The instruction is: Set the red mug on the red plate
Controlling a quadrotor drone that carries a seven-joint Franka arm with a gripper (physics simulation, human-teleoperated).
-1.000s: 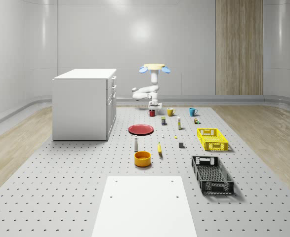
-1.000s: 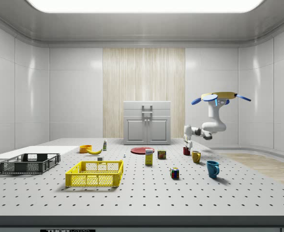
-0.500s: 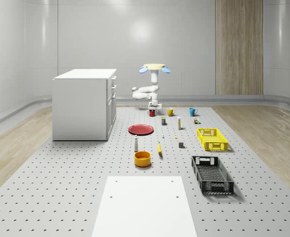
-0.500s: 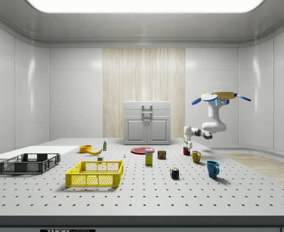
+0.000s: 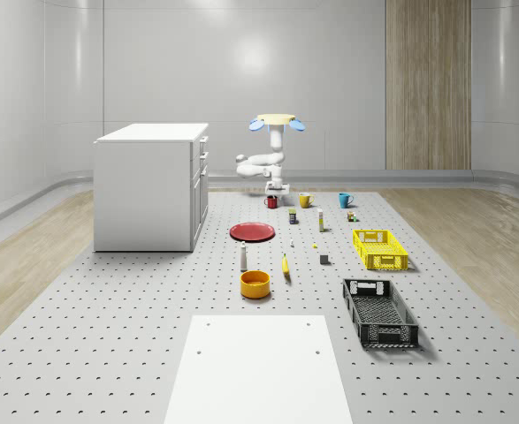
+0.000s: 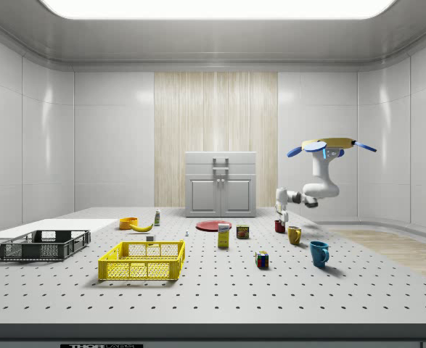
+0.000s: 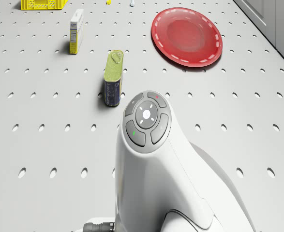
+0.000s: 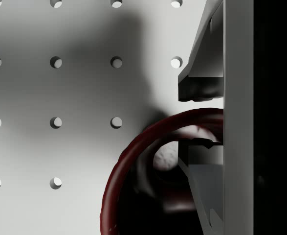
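The red mug (image 5: 271, 203) stands on the perforated table at the far end, beyond the red plate (image 5: 252, 231). The drone (image 5: 277, 122) hovers above the mug, its white arm bent down to it. In the wrist view my gripper (image 8: 202, 120) is partly open around the red mug's rim (image 8: 133, 161): one fingertip (image 8: 202, 85) is outside the wall, the other inside. From the side, the gripper (image 6: 280, 219) sits right on top of the mug (image 6: 279, 227), with the plate (image 6: 214, 225) toward the side view's left. In the drone view the plate (image 7: 187, 36) lies flat and bare beyond the arm's wrist (image 7: 146, 121).
A yellow mug (image 5: 305, 200) and a blue mug (image 5: 345, 200) stand to the red mug's right in the whole-scene view. A tin can (image 7: 113, 77) and a small box (image 7: 76, 31) stand near the plate. The white cabinet (image 5: 153, 185) rises at the whole-scene view's left. Yellow (image 5: 379, 248) and black (image 5: 379, 311) crates sit nearer.
The fingers are partly open around the mug's rim. The drone, arm and mug stay where they were.
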